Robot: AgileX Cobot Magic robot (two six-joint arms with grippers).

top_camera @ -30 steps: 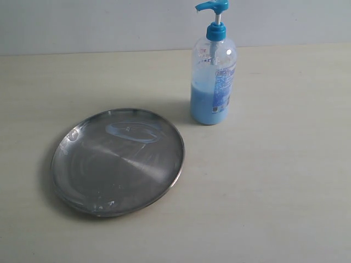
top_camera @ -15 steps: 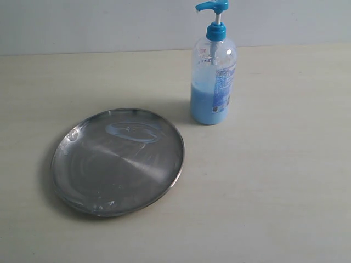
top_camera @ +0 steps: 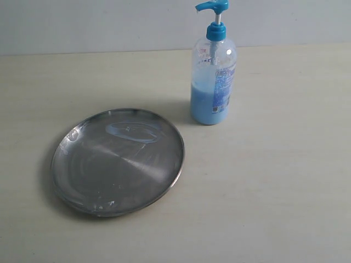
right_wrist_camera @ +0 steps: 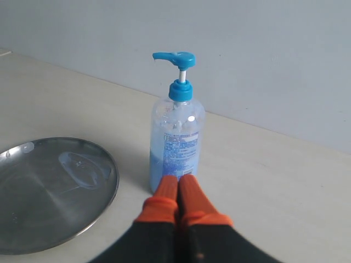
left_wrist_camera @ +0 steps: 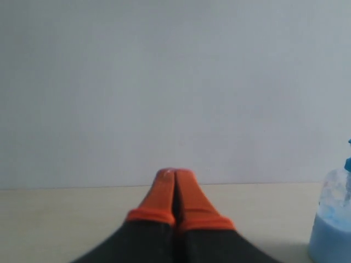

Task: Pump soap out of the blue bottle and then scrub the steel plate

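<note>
Noticed only my left gripper moved since the earlier pictures. Saw left end effector [left_wrist_camera: 174, 174] and right end effector [right_wrist_camera: 178, 178] both pressed closed, holding nothing, the right aimed at the blue bottle [right_wrist_camera: 176, 137] but apart from it. Found bottle upright on the bench [top_camera: 274, 192], near the steel plate [top_camera: 118, 181]. Spotted pale smear [top_camera: 133, 131] there, perhaps soap; judged scrubbing not begun.

The plate [top_camera: 118, 164] is shiny, scratched, streaky steel; the bottle [top_camera: 214, 104] is clear glossy plastic, its pump [top_camera: 215, 6] smooth opaque blue plastic; the table [top_camera: 274, 192] is matt, pale, faintly grained like wood
</note>
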